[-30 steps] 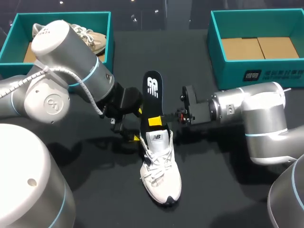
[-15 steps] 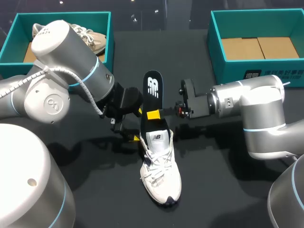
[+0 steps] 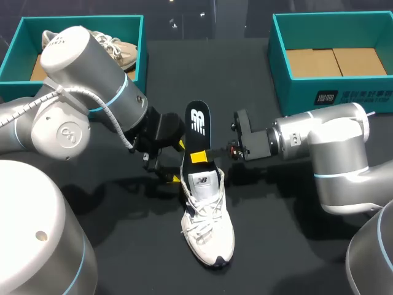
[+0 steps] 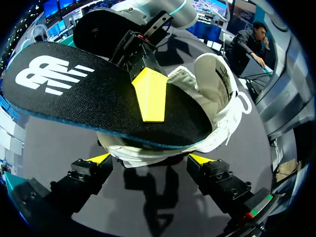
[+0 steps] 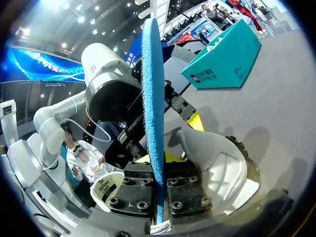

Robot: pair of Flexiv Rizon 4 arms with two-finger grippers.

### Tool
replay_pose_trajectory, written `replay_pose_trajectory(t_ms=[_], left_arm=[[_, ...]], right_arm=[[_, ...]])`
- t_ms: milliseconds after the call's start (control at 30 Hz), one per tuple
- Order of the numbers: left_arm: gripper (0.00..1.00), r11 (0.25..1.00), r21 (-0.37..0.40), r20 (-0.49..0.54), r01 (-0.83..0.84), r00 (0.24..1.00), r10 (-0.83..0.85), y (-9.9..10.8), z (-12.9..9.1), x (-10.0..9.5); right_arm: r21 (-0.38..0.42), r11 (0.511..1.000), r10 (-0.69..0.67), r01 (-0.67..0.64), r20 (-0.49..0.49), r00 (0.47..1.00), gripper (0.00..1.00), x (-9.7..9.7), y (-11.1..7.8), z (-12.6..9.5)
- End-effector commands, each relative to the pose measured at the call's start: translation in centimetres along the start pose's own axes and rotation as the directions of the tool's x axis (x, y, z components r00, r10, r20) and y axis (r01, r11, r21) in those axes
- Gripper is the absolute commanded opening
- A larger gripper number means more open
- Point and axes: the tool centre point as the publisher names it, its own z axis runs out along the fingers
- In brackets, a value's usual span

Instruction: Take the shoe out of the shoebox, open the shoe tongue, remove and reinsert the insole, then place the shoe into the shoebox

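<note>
Between arms: insole [image 3: 198, 123] half in white shoe [image 3: 209, 221]; beige shoe [image 3: 120, 52] in left shoebox [image 3: 80, 21]

Insole [image 3: 198, 126] lower, deeper in the shoe [image 3: 207, 215] (right tool [image 3: 198, 157] too)

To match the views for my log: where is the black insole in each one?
Head view: insole stands out of the white shoe at mid-table, right gripper shut on it.
Left wrist view: broad logo face over the shoe's heel, ahead of the left gripper.
Right wrist view: edge-on blue strip rising from the right gripper.
Shared landmark: the white shoe.
</note>
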Motion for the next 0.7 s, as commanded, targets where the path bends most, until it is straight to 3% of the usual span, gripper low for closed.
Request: replay_pose_trajectory(t_ms=[33,300,700], left_arm=[[1.00,1.000,-0.002,0.001,-0.001,1.000,0.001,0.0,0.1,0.0],[1.00,1.000,-0.002,0.001,-0.001,1.000,0.001,0.0,0.1,0.0],[1.00,1.000,-0.002,0.001,-0.001,1.000,0.001,0.0,0.1,0.0]], right_arm=[[-0.004,1.000,0.012,-0.012,0.003,1.000,0.00,0.2,-1.3,0.3],[0.047,0.995,0.087,-0.089,0.042,0.995,0.00,-0.2,-3.1,0.9],[0.055,0.995,0.085,-0.086,0.021,0.996,0.00,0.3,-3.7,1.2]])
